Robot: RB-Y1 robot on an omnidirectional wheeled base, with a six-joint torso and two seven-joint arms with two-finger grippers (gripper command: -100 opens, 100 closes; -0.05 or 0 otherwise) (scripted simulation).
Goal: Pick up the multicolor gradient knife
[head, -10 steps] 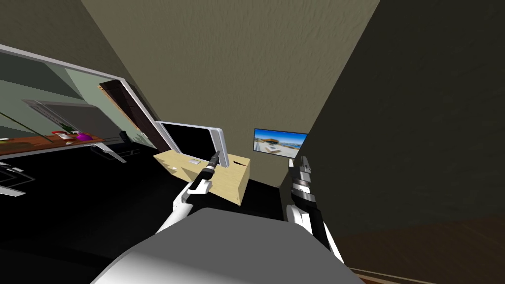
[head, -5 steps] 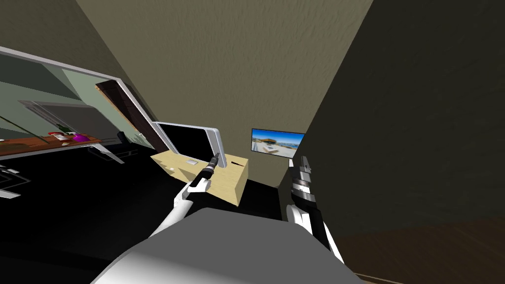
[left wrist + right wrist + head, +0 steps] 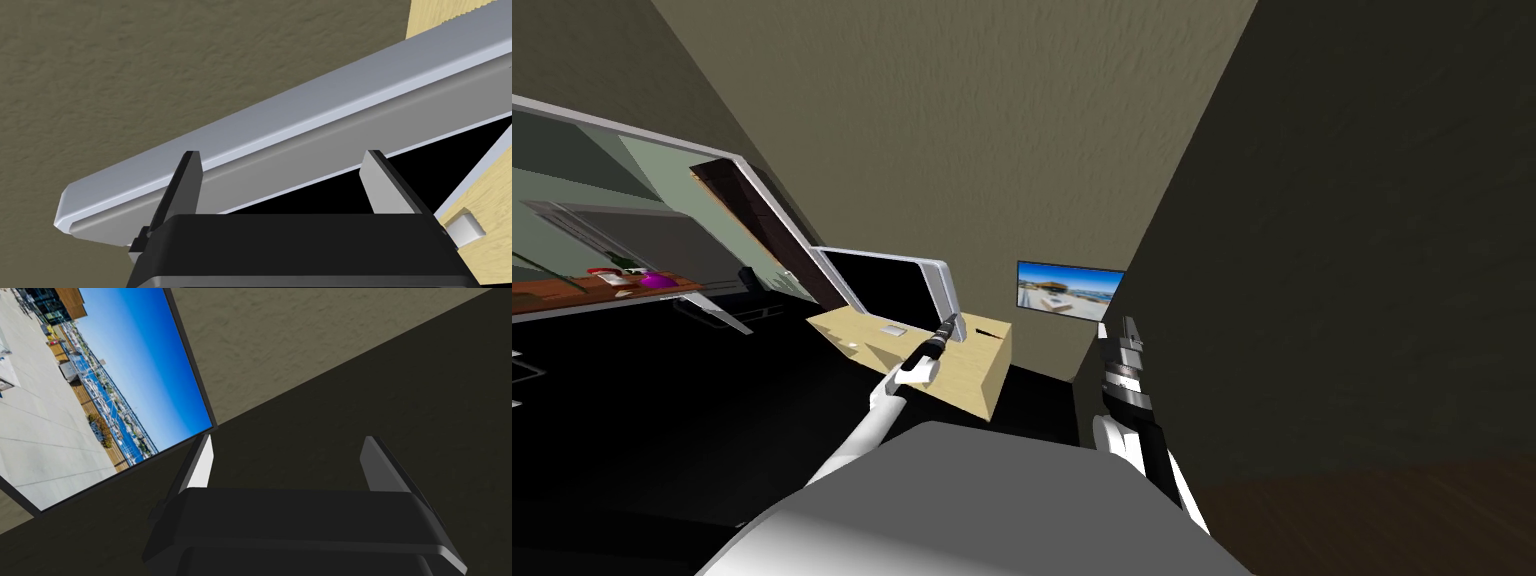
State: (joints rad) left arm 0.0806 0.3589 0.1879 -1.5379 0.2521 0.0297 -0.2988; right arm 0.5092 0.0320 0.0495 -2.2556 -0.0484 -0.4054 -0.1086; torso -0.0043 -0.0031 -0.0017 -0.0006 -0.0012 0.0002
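Left tool open over the pale wooden surface, knife lying near it.

The left tool (image 3: 951, 321) (image 3: 282, 155) reaches over the light wood surface (image 3: 967, 372) (image 3: 492, 197), its two blades spread wide with nothing between them, pointed at the grey-framed panel (image 3: 944, 283) (image 3: 300, 120) with a black face that stands on the surface. The knife (image 3: 990, 331), a thin dark sliver too small to tell its colours, lies flat on the surface near the panel's foot, close to the left tool but apart from it. A small white block (image 3: 892, 329) (image 3: 465, 227) lies on the surface on the tool's other side. The right tool (image 3: 1130, 328) (image 3: 289, 438) is raised by the dark wall, its blades also spread and empty.
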